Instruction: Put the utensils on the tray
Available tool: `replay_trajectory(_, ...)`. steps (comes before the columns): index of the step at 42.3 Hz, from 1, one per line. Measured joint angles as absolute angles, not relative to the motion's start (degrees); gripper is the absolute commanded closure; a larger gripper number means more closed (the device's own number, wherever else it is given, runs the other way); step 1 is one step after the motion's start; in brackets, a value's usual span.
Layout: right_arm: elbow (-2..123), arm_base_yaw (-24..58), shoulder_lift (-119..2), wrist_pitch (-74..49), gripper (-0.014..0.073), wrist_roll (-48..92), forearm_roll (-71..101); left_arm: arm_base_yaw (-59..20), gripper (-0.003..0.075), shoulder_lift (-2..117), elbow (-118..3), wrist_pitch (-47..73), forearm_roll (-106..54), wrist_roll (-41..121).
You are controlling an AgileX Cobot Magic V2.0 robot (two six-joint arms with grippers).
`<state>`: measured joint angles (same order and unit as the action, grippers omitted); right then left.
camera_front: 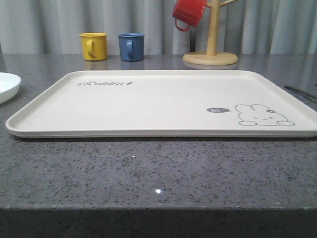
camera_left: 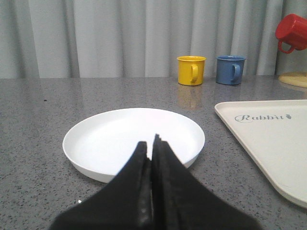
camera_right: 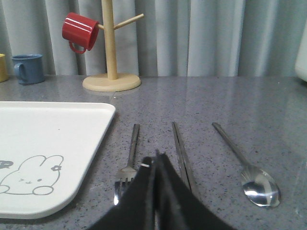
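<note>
One fork (camera_right: 128, 160), one spoon (camera_right: 249, 167), two chopsticks (camera_right: 182, 155), off tray (camera_right: 72, 143).

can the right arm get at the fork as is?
Probably yes. The fork lies flat on the counter just off the tray, apart from the chopsticks, directly ahead of the right gripper. Nothing sits over it, though the fingers are shut and must open first.

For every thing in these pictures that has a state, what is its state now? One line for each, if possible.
Tray: flat on the counter, nothing on it.
White plate: upright beside the tray, nothing in it.
Fork: lying on the counter, off the tray.
Chopsticks: lying together on the counter.
Spoon: lying bowl up.
Red mug: hanging on the wooden mug tree.
Yellow mug: standing upright.
Blue mug: standing upright.
Left gripper: jaws shut, holding nothing.
Right gripper: jaws shut, holding nothing.
</note>
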<state>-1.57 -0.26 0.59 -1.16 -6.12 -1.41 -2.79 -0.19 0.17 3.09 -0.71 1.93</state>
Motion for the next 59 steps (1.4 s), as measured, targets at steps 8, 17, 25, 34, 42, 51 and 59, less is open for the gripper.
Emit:
replay_trajectory(8,-1.6,-0.3,0.6,-1.2,0.0661,-6.1,-1.4,-2.8,0.0740,-0.2,0.2,3.1,-0.7,1.9)
replay_trajectory(17,-1.6,-0.3,0.6,-1.2,0.0661,-6.1,-1.4,-2.8,0.0740,-0.2,0.2,3.1,-0.7,1.9)
replay_trajectory(25,-1.6,-0.3,0.6,0.0,0.0661,-6.1,-1.4,-2.8,0.0740,-0.2,0.2,2.1,-0.7,1.9)
replay_trajectory(34,0.3,-0.3,0.6,-1.6,0.0661,-6.1,-1.3,-2.8,0.0740,-0.2,-0.5,-2.4,-0.7,1.9)
replay_trajectory(42,13.3,-0.3,0.5,-11.0,0.0661,-6.1,-1.2,-2.8,0.0740,-0.2,-11.6,2.6,-0.7,1.9)
replay_trajectory(51,28.1,-0.3,-8.3,-21.3,0.0661,-6.1,-1.1,-2.8,0.0740,7.2,-29.6,15.9,-0.7,1.9)
replay_trajectory(59,34.1,-0.3,-17.2,-28.3,0.0661,-6.1,-1.1,-2.8,0.0740,16.3,-38.5,27.1,-0.7,1.9)
